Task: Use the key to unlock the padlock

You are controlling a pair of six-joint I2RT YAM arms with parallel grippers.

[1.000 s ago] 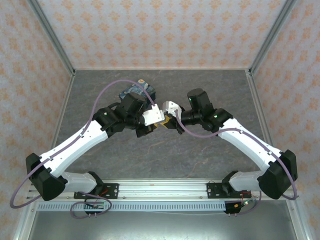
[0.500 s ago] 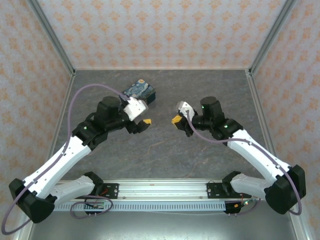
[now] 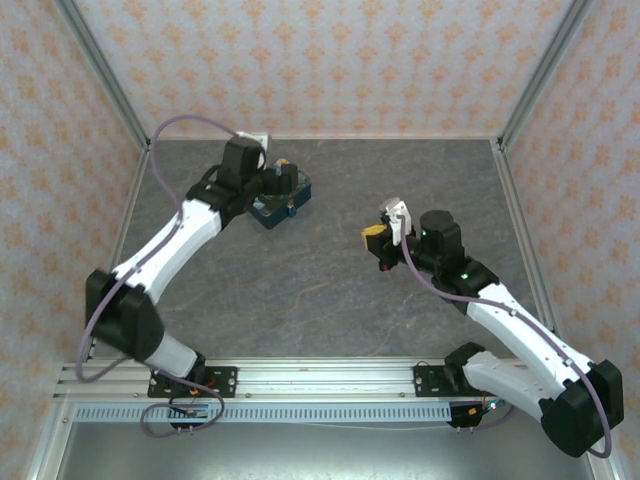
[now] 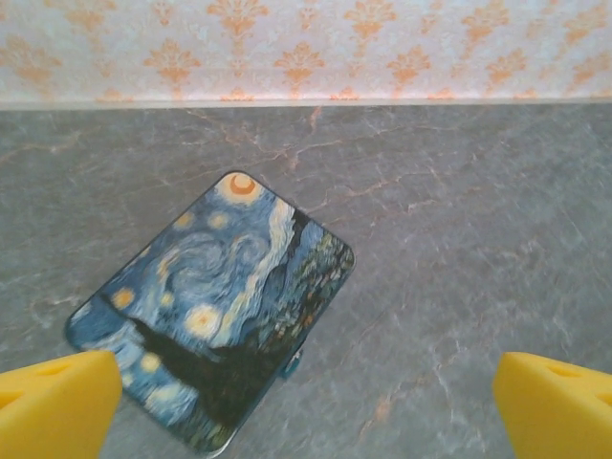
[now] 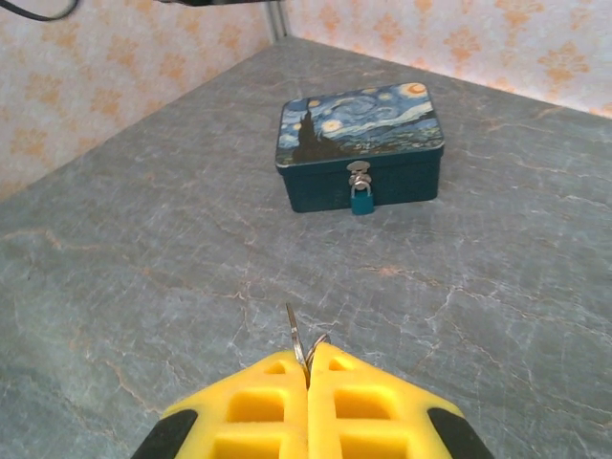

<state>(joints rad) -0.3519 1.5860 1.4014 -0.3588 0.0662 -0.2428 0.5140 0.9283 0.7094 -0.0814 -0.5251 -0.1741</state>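
The right end effector is clamped shut on the key, whose thin blade and ring poke out of its tip. The step in hand looks like carrying it across the bare bench, best done with the blade kept level and aimed at the lock's lower end. Farther off, the padlock, tiny and teal-blue with a silvery shackle, hangs at the front wall of the starry-painted box, over whose lid the left end effector hovers spread wide, gripping nothing, well placed to steady the box

Left pincer hovers over the painted box, right pincer well apart
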